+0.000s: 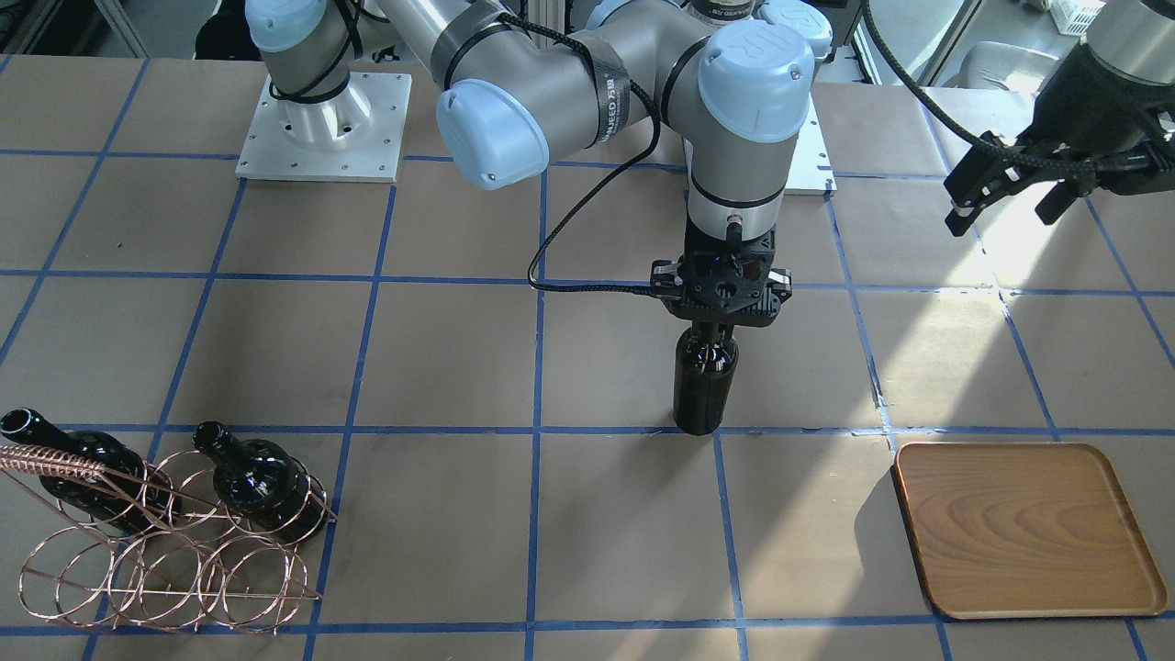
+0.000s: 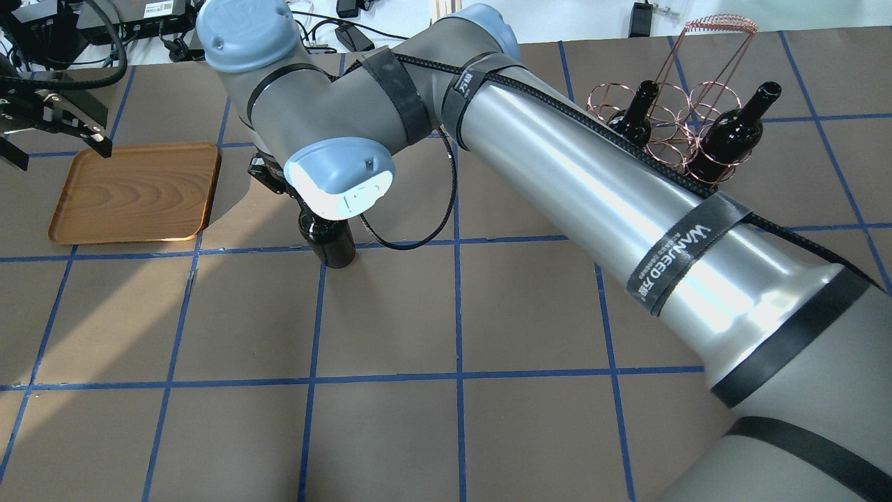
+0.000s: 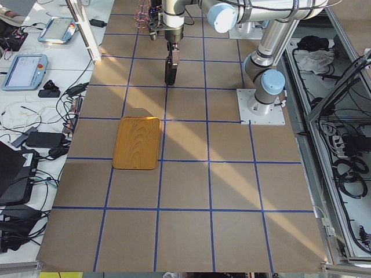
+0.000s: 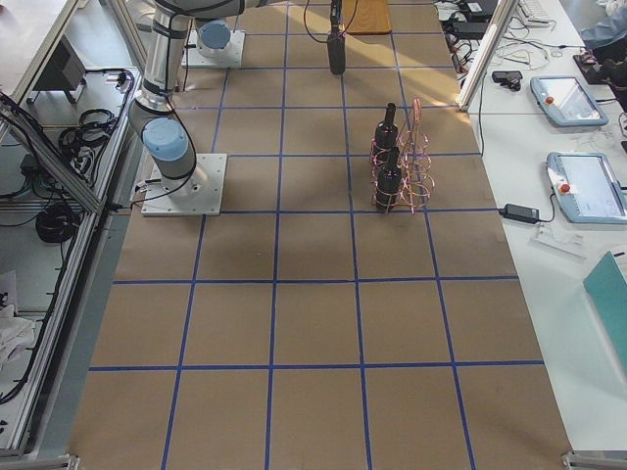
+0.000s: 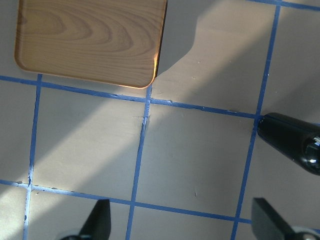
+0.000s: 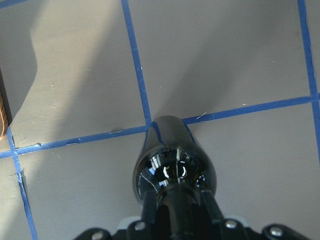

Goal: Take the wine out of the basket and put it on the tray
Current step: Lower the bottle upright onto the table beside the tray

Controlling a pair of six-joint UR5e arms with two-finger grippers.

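Blue-taped brown table point(image 1: 441, 349), teach pendant point(image 3: 23, 70), cables point(image 3: 343, 171)

Looking down the length of the wine point(image 6: 172, 160) from the neck end: glossy black, shoulder large at bottom centre, base smaller and further up. Holding it by the neck with the right gripper point(image 6: 177, 210), black fingers point(image 6: 150, 212) pressed to either side at the frame's bottom edge. Hangs over a crossing of blue tape lines point(image 6: 135, 60) on the brown table point(image 6: 240, 55); can't tell base contact from here. Also catching a thin sliver of the tray point(image 6: 2, 112) rim at far left, well apart from the bottle, below a darker shadow patch.
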